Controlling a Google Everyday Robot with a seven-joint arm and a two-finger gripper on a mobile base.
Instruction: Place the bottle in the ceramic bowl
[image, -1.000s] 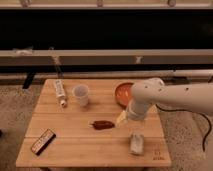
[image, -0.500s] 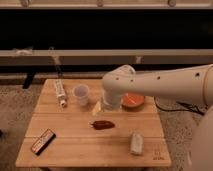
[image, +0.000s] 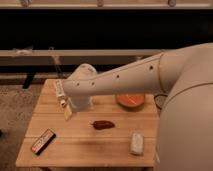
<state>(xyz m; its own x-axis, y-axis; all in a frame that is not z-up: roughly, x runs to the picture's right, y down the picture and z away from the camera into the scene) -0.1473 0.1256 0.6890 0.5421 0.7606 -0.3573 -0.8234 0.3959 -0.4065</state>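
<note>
Claw (image: 67, 113) at the end of the white arm (image: 120, 80), which reaches in from the right across the wooden bench (image: 90, 150); the claw hangs over the bench's left rear part. Whether it is released or clenched cannot be told. Bottle (image: 60, 92): lying on the bench just behind and slightly left of the claw, its near end toward it; contact cannot be judged. Ceramic bowl (image: 131, 100): orange, well to the right of the claw, its rear edge hidden by the arm; the bottle is not in it. Brown object (image: 102, 124): right of the claw and a little nearer the front edge. White packet (image: 136, 143): farther right and forward. Dark bar (image: 43, 141): forward and left of the claw.
</note>
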